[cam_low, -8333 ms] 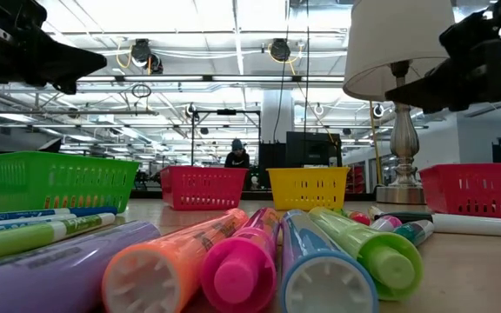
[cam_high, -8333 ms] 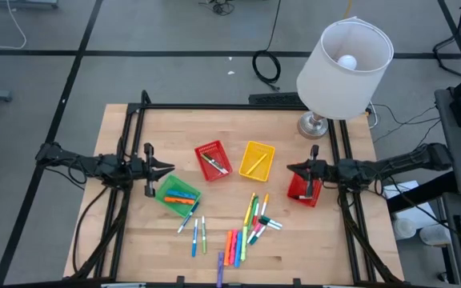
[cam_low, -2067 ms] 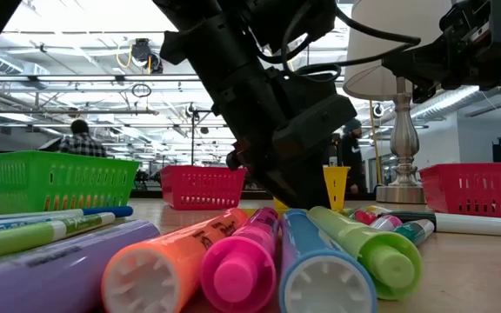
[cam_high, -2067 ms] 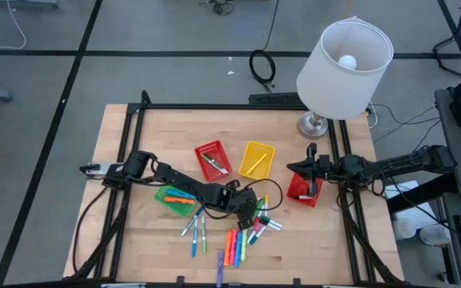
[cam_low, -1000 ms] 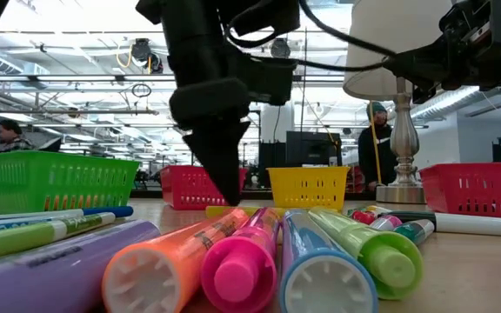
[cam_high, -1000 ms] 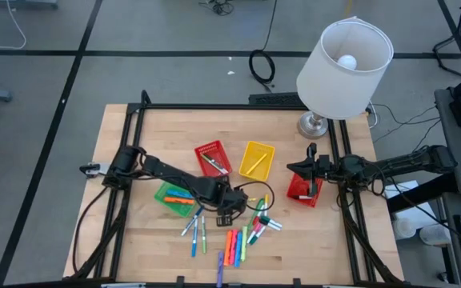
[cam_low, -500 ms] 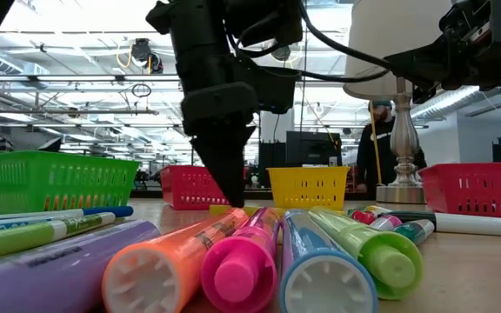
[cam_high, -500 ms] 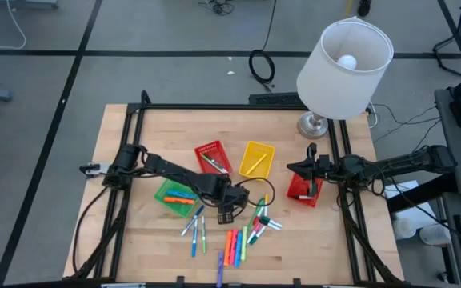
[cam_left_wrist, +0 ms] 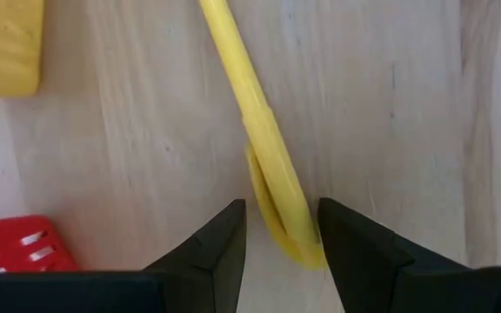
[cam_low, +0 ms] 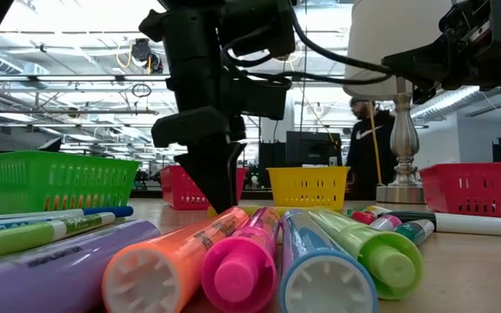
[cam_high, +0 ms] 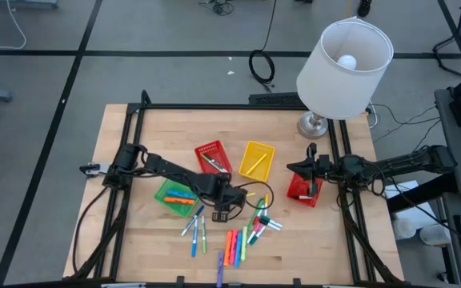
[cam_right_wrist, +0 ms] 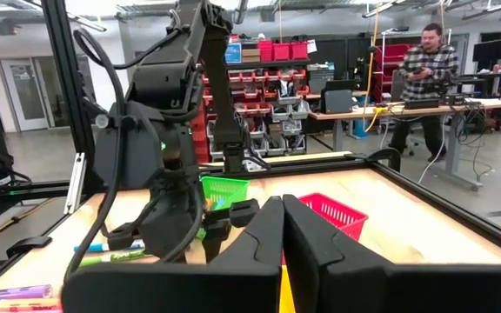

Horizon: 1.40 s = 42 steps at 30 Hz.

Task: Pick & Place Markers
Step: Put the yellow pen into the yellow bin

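A yellow marker lies on the wooden table (cam_high: 134,136). My left gripper (cam_left_wrist: 281,204) points down over its near end, open, with one finger on either side; the high view shows it at the table's middle (cam_high: 221,214). Several more markers (cam_high: 242,236) lie loose toward the near edge. My right gripper (cam_high: 288,169) waits shut at the right side, level above the table, its fingers closed on nothing (cam_right_wrist: 283,217). My left gripper stands open astride the yellow marker's near end (cam_left_wrist: 298,248), coming from above. One finger (cam_left_wrist: 346,235) is right beside that end, and I cannot tell whether it touches. The marker lies flat on the table.
A green basket (cam_high: 176,198) with markers sits left of my left gripper. A red basket (cam_high: 212,160) and a yellow basket (cam_high: 256,158) stand behind it, and another red basket (cam_high: 302,190) is at the right. A lamp (cam_high: 344,60) stands at the far right. A person moves in the room behind.
My left gripper has turned to point down and come down low over the yellow marker. Its fingers are wider apart than before.
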Each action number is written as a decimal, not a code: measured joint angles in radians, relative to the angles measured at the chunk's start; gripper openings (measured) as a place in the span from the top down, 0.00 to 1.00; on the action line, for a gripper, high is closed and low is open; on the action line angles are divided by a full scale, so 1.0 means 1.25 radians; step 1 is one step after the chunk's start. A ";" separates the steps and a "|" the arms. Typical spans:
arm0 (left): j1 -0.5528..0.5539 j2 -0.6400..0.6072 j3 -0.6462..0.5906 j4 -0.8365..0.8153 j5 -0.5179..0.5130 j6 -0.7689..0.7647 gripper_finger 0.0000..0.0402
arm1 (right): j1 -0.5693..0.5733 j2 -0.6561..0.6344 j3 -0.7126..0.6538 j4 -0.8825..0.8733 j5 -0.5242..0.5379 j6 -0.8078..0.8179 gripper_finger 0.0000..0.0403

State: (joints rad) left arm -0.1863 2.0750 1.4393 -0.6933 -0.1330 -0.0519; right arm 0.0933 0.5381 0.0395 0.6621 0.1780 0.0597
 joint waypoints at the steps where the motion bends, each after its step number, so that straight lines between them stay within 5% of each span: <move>1: 0.002 0.000 0.000 0.000 0.004 0.002 0.62 | 0.000 0.000 0.000 0.000 0.000 0.000 1.00; 14: 0.016 0.056 0.006 0.022 0.043 -0.057 0.89 | 0.000 0.000 0.000 0.000 0.001 0.000 1.00; 29: 0.010 0.001 0.005 0.009 -0.023 -0.166 0.89 | 0.000 0.000 0.000 0.000 0.001 0.006 1.00; 42: -0.026 -0.138 0.007 0.013 -0.171 -0.212 0.89 | 0.000 0.000 0.000 -0.006 0.001 0.006 1.00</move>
State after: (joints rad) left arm -0.2193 1.9023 1.4475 -0.6766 -0.3470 -0.3172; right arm 0.0933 0.5381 0.0395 0.6544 0.1791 0.0669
